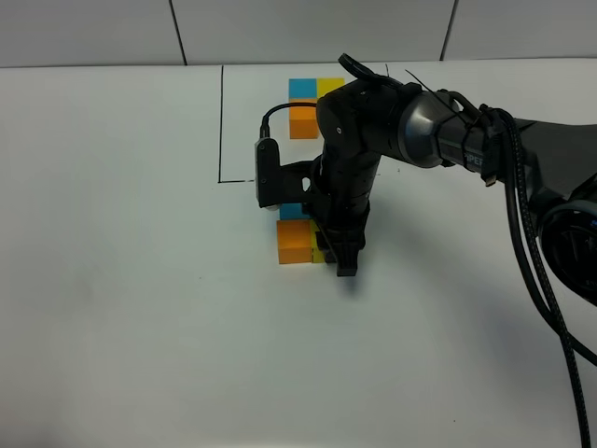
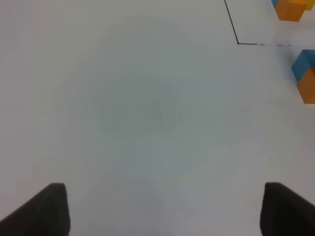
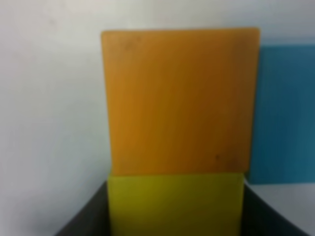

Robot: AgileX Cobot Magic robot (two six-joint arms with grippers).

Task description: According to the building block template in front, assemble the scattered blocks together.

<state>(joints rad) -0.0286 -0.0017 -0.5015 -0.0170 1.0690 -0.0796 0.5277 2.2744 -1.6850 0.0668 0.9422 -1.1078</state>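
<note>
The building block template sits at the back inside a thin black outline (image 1: 222, 121): blue cube (image 1: 301, 89), yellow cube (image 1: 329, 87), orange cube (image 1: 303, 122) in front of the blue one. Of the scattered blocks, the orange block (image 1: 294, 241) (image 3: 179, 98) lies mid-table with the blue block (image 1: 290, 211) (image 3: 283, 113) touching its far side. The yellow block (image 1: 318, 252) (image 3: 176, 204) presses against the orange block's right side. My right gripper (image 1: 341, 261) (image 3: 176, 226) reaches across the middle, shut on the yellow block and hiding most of it from above. My left gripper (image 2: 165, 211) hangs open over bare table.
The right arm (image 1: 438, 131) stretches in from the right above the template's right part. In the left wrist view the outline corner (image 2: 237, 43), the template's orange cube (image 2: 290, 10) and the loose blue (image 2: 301, 61) and orange (image 2: 307, 86) blocks show at the edge. White table all round.
</note>
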